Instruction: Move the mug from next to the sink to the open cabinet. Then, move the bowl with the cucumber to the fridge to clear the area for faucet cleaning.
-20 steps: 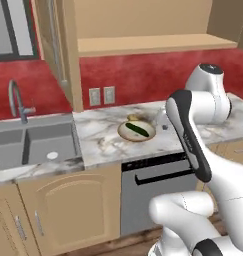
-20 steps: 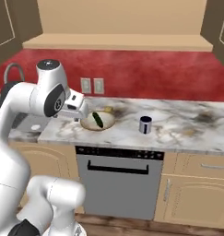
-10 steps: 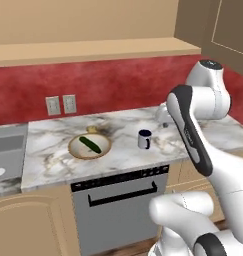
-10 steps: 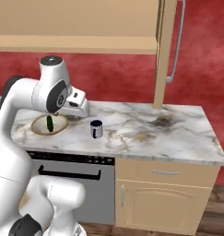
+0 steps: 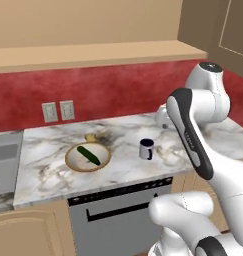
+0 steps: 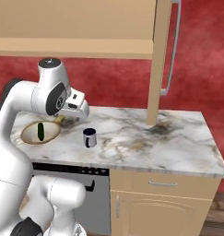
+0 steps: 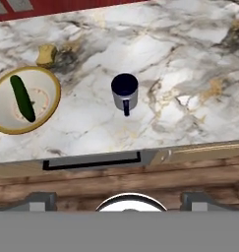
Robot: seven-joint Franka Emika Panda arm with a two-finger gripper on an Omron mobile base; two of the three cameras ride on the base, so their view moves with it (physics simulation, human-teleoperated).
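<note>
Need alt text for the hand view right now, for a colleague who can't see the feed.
Looking down on a marble counter: a small grey mug stands upright near the centre, handle toward the counter's front edge. To its left, apart from it, a cucumber lies in a tan-rimmed bowl.

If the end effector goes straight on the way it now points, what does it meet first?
Probably the mug, standing near the middle of the hand view; the open end effector hangs well above it, though depth is unclear.

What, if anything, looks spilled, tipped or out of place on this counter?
Nothing stands out. The mug stands upright on the marble counter, the cucumber lies inside the bowl, and a small yellowish lump sits just beyond the bowl. No spill or damage is visible.
</note>
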